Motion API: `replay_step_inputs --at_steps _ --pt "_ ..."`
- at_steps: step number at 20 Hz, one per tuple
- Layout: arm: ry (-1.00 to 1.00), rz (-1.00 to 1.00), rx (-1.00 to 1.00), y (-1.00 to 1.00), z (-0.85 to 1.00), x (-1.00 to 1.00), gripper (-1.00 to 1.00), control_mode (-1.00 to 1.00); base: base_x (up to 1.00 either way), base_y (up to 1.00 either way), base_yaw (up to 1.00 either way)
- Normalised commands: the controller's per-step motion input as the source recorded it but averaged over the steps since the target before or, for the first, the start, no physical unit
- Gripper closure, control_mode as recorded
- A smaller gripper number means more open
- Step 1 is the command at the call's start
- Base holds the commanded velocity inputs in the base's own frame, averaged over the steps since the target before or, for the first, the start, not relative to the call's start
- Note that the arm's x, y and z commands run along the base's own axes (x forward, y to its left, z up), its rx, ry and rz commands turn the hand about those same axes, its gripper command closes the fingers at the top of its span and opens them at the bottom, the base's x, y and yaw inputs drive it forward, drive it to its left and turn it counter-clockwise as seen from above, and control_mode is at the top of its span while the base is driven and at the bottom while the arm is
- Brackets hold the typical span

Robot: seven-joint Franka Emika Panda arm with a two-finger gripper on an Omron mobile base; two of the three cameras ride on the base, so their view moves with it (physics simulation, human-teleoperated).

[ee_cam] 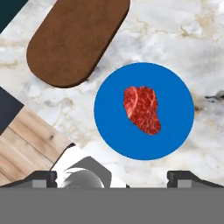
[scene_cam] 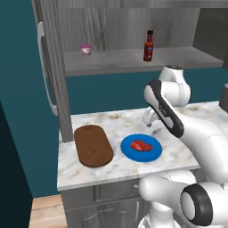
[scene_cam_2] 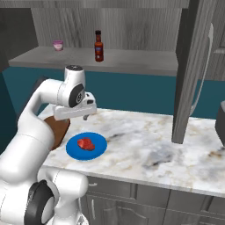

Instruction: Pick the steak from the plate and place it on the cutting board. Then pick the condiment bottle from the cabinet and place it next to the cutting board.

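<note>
One steak (ee_cam: 142,109), one plate (ee_cam: 175,131), one board (ee_cam: 76,39), one bottle (scene_cam: 148,46) and one cup (scene_cam: 86,49) are in sight, plus a single gripper (ee_cam: 113,177). The steak is a small, flat, irregular slab of raw meat, deep red with paler marbling, broader at one end and tapering at the other; it lies near the middle of the plate, taking up only a small part of it. The plate is a flat, smooth, bright blue disc resting on the marble bench (scene_cam: 116,120), close to its front edge. Just beside it, toward the bench's left end and not touching it, lies the board: dark brown, wood-grained, oblong with rounded ends and bare on top. The bench top is white stone veined in grey and tan. Above it, the grey wood-grain cabinet (scene_cam: 111,22) carries an open shelf; the slim red-brown bottle with a black cap stands upright near the shelf's front edge, and the short pink-lidded cup stands well apart to its left. The gripper hangs above the plate, its two dark fingers spread wide apart, holding nothing.
</note>
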Motion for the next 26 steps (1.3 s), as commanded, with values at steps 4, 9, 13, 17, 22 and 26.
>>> replay_step_inputs --at_steps 4,9,13,17,22,26 --pt "0.00 0.01 -0.04 -0.10 -0.27 0.00 -1.00 -1.00 0.00 0.00 0.00" --pt "0.00 0.01 -0.03 -0.03 -0.22 0.00 -1.00 -1.00 0.00 0.00 0.00" --pt "0.00 0.00 -0.03 0.00 -0.24 0.00 -1.00 -1.00 0.00 0.00 0.00" --pt "0.00 0.01 -0.02 0.00 -0.26 0.00 -1.00 -1.00 0.00 0.00 0.00" --pt "0.00 0.02 -0.01 0.00 -0.23 0.00 -1.00 -1.00 0.00 0.00 0.00" --pt "0.00 0.03 0.00 -0.02 -0.24 0.00 -1.00 -1.00 0.00 0.00 0.00"
